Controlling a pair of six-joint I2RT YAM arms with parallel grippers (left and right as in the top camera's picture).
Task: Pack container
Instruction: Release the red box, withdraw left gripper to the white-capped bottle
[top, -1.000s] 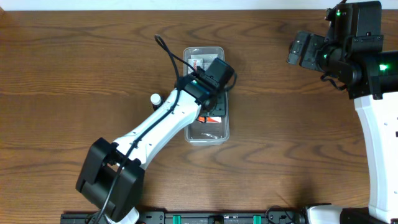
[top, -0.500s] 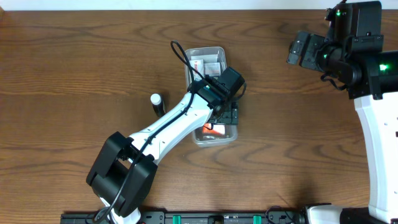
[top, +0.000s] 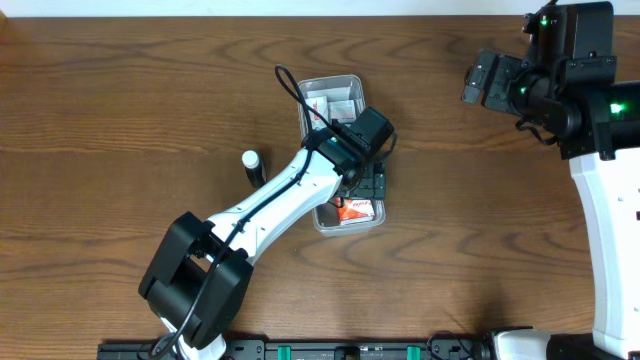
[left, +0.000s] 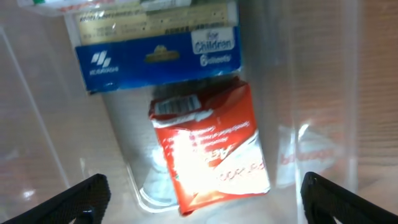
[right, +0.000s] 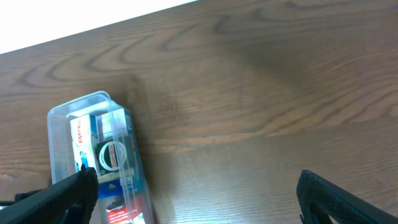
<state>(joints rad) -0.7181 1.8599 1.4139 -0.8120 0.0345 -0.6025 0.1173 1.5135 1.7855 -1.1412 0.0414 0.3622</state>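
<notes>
The container is a clear long tub lying on the wooden table, its near end angled to the right. My left gripper hangs open over its near half, fingers spread wide with nothing between them. Below it, in the left wrist view, a red-and-white packet lies loose on the tub floor, beside a blue-and-white box marked "for Children". My left gripper straddles the packet without touching it. My right gripper is raised at the far right, open and empty, and looks back at the container.
A small dark bottle with a white cap lies on the table just left of my left arm. More small boxes and a dark green box with a white ring on it fill the tub's far half. The table's far edge meets a white wall.
My left gripper has opened and let the red packet drop into the tub. The arm swung right, and the tub's near end shifted right with it. The right arm stayed still.
</notes>
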